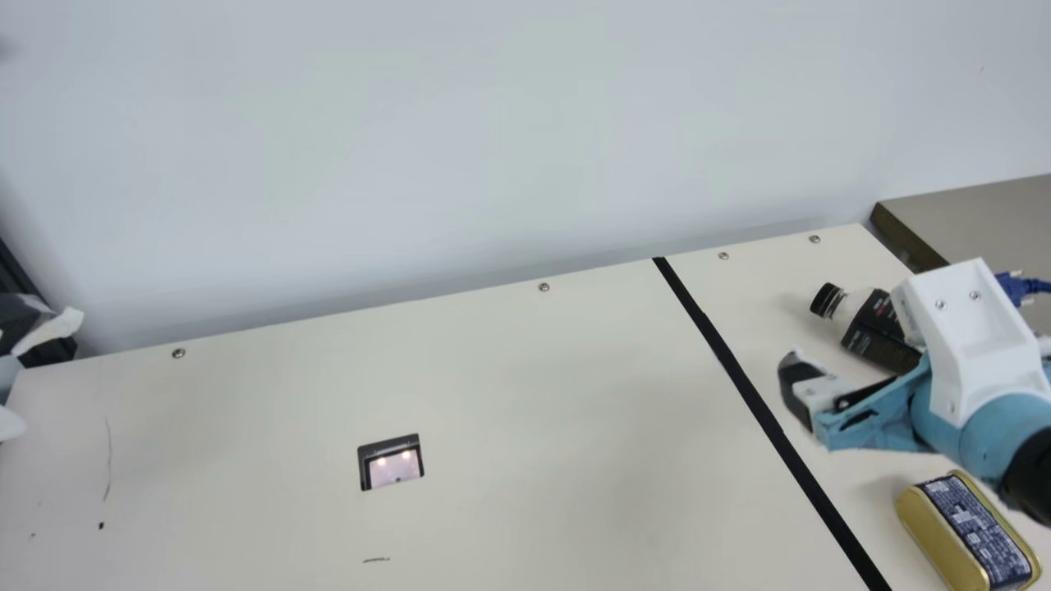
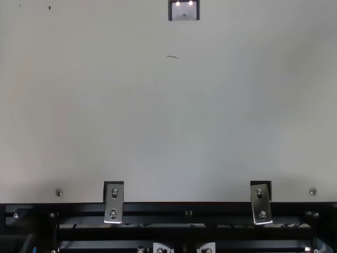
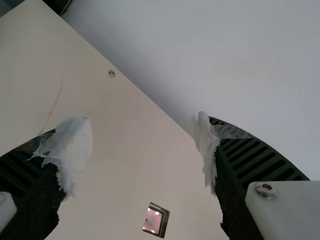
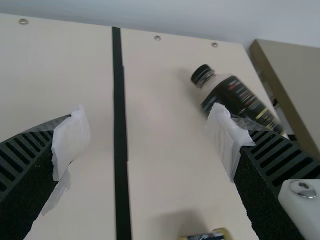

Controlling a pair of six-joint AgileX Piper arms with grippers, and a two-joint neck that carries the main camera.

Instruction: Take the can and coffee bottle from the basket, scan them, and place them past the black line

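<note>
The robot's right gripper [image 1: 800, 390], its ribbed fingers spread wide with torn white tape at the tips, hangs with nothing in its grasp over the right-hand part of a cream table [image 1: 575, 386]. Below it in the main view, a gold can [image 1: 944, 525] with a dark blue printed label rests past the black line [image 1: 755, 398]. The coffee bottle [image 1: 883, 332], black-capped and dark-labeled, lies on its side past the same line, partly hidden by the right arm [image 1: 977, 353] in the main view. Can and bottle lie apart. On the line's other side, a scanner window [image 1: 394, 468] set into the tabletop glows with small bright lights. At the main view's left edge, the left gripper [image 1: 41, 373] also stands wide open, holding nothing. A pale wall [image 1: 493, 148] rises behind the table, and a brown-edged surface [image 1: 985, 213] adjoins at right, near a blue connector [image 1: 1018, 287].
</note>
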